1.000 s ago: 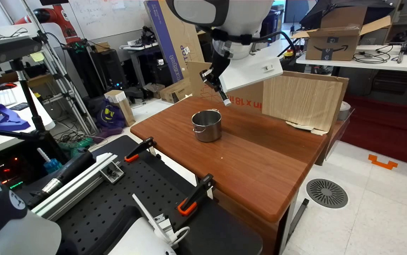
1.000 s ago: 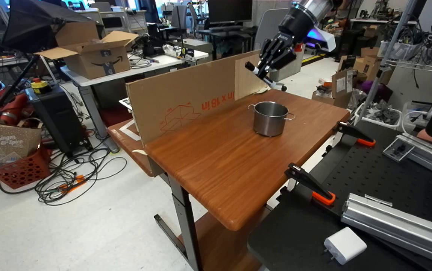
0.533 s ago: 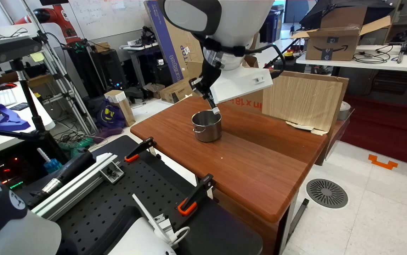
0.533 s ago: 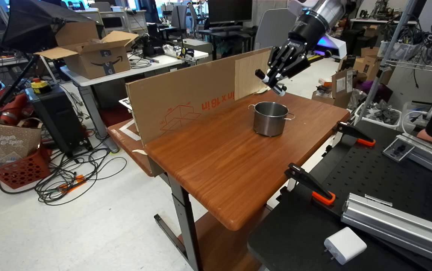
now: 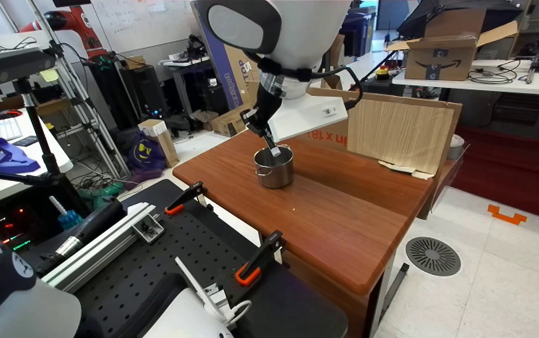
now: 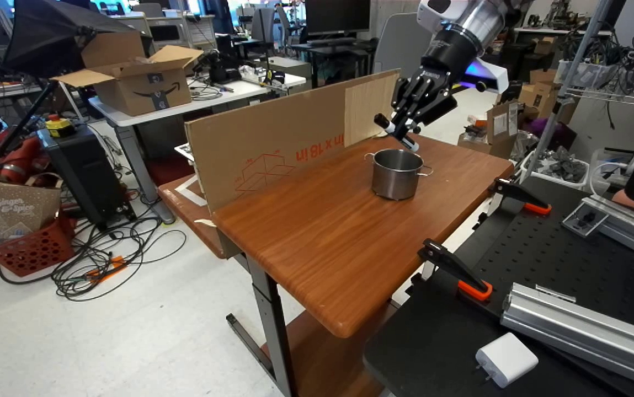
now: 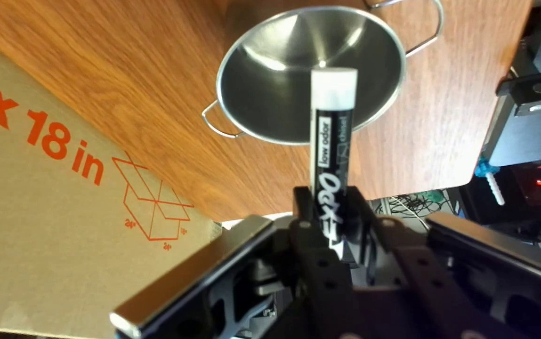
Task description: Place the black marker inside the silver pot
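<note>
The silver pot [image 5: 275,174] stands upright on the brown table, with thin wire handles. It also shows in an exterior view [image 6: 394,179] and in the wrist view [image 7: 270,101], where its visible inside holds nothing. My gripper [image 7: 330,200] is shut on the black marker [image 7: 330,141], which has a white end and white lettering. The marker is tilted, white end lower. In an exterior view the marker's white end [image 5: 275,151] overlaps the pot's opening. In an exterior view the marker's white end [image 6: 409,144] is just above the pot's far rim. The gripper [image 6: 399,129] is above the pot.
A cardboard sheet [image 6: 272,143] stands along the table's [image 6: 317,237] far edge. Black and orange clamps [image 5: 262,258] hold on at the near edge, beside a black perforated board [image 5: 194,244].
My gripper has moved down and sideways with the marker, from beside and above the pot to over its opening. The pot has not moved.
</note>
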`<state>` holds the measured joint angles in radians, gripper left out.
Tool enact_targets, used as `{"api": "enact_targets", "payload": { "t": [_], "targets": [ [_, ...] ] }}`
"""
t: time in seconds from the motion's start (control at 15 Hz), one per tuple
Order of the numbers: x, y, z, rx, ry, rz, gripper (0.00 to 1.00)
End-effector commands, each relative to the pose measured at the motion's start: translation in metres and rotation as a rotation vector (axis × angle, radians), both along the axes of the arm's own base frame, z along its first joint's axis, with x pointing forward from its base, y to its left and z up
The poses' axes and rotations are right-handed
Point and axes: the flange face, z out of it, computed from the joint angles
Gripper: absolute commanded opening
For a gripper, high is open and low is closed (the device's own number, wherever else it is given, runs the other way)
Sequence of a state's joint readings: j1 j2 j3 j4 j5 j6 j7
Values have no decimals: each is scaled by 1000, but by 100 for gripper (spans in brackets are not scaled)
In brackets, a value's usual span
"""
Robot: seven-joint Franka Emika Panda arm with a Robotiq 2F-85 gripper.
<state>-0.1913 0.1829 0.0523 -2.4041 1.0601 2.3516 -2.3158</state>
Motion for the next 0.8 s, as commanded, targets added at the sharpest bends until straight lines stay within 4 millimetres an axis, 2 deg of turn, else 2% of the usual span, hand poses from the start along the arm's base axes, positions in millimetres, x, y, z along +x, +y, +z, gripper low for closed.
{"api": "enact_targets", "payload": {
  "t": [0.0, 0.73],
  "targets": [
    [0, 7, 2, 5, -18, 7, 5],
    [16, 9, -8, -11, -8, -1, 5]
  ]
}}
